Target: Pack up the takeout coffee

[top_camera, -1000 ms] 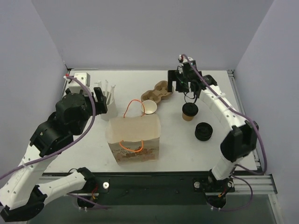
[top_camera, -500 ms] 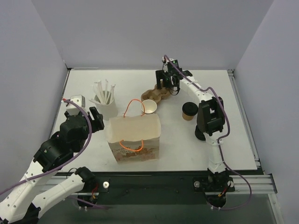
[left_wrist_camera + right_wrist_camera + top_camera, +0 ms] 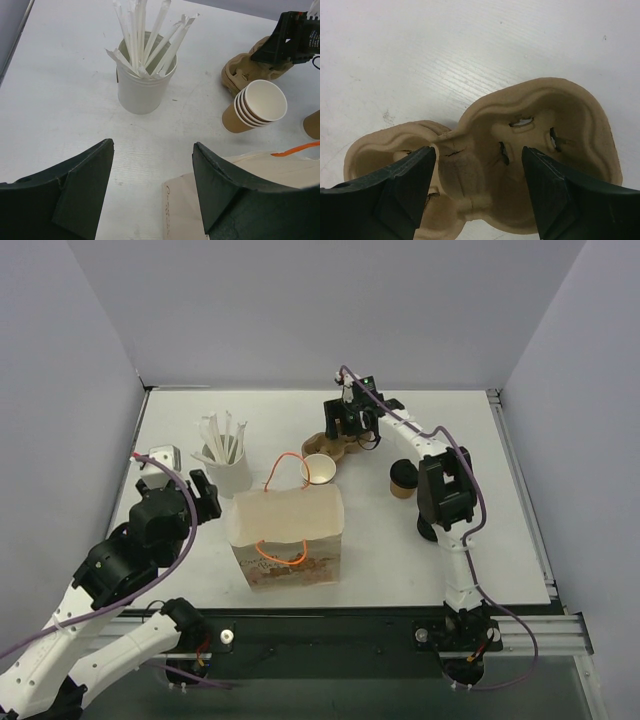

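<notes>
Right gripper shifted left, above pulp carrier, jaws apart; cup stack adjacent.

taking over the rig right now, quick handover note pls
The left end effector is open and empty, hovering near the straw cup and beside the bag.
The right end effector is open and empty, its fingers straddling the middle of the carrier without closing on it.
The coffee stands right of the carrier; its top is dark, so it looks lidded.
Done: nothing packed; the coffee is in neither carrier nor bag.
Left: probably grip the carrier, seat the coffee in it, and get it into the bag.
</notes>
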Tool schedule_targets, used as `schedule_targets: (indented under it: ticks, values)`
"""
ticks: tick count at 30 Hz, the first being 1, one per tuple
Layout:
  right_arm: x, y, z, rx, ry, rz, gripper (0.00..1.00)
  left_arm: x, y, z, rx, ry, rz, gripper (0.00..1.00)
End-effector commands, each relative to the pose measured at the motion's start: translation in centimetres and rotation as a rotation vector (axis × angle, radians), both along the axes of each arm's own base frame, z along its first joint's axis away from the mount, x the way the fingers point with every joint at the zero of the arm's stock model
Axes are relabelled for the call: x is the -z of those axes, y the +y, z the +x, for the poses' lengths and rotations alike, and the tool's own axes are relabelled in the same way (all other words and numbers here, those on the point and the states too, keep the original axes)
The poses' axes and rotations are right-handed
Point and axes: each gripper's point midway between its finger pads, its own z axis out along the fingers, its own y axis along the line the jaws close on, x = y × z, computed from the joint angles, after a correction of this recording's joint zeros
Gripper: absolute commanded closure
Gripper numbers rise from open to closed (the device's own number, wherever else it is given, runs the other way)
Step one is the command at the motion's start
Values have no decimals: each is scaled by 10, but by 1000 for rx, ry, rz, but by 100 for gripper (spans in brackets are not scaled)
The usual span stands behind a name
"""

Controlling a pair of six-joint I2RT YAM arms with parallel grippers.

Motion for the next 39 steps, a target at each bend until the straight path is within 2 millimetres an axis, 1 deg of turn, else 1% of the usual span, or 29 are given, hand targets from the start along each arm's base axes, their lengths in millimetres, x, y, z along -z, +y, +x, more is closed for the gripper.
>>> schedule_targets:
  ticks: [1,3,5,6,7,9,12,15,18,20,21,24,27,32,34,36,38,39]
  values:
    - [3,5,-4,-38,-6,-12,30,-4,-4,3,10,-22,-24,26]
    - [6,5,-5,-45,-3,-20,33,-1,-8,3,22,-21,-35,26]
    - [7,5,-6,-46,-1,-28,40,1,-9,4,25,-18,-40,26]
    - [8,4,-6,-41,-5,-36,46,1,-10,4,26,-17,-41,26]
    - [8,3,-6,-39,-3,-39,47,1,-10,4,27,-16,-38,26]
    - [9,3,-8,-55,0,-46,47,1,-11,5,28,-9,-34,26]
    - [9,3,-13,-70,8,-47,44,-1,-9,4,28,-11,-32,26]
    - [10,-1,-15,-84,12,-67,45,-2,-7,3,24,-17,-31,26]
    - [10,-12,-14,-39,9,-95,48,-3,-7,2,27,-17,-33,26]
    - [8,-25,-11,27,7,-104,50,-4,-8,2,30,-18,-36,26]
    - [3,-33,-6,58,-4,-100,51,-3,-8,2,31,-15,-38,26]
    - [-4,-47,-2,117,1,-61,52,-2,-11,3,35,-11,-44,26]
    - [-8,-46,-2,106,-3,-42,52,-1,-13,3,39,-6,-48,26]
    - [-9,-46,-2,103,-10,-44,54,0,-13,3,40,-4,-48,26]
    - [-12,-46,-1,110,-15,-39,54,1,-14,3,44,0,-48,26]
    - [-18,-46,1,123,-25,-34,52,1,-14,4,44,0,-48,26]
    - [-22,-49,3,144,-35,-35,52,3,-15,4,44,6,-43,26]
    - [-25,-49,4,151,-44,-31,54,4,-15,4,47,6,-45,26]
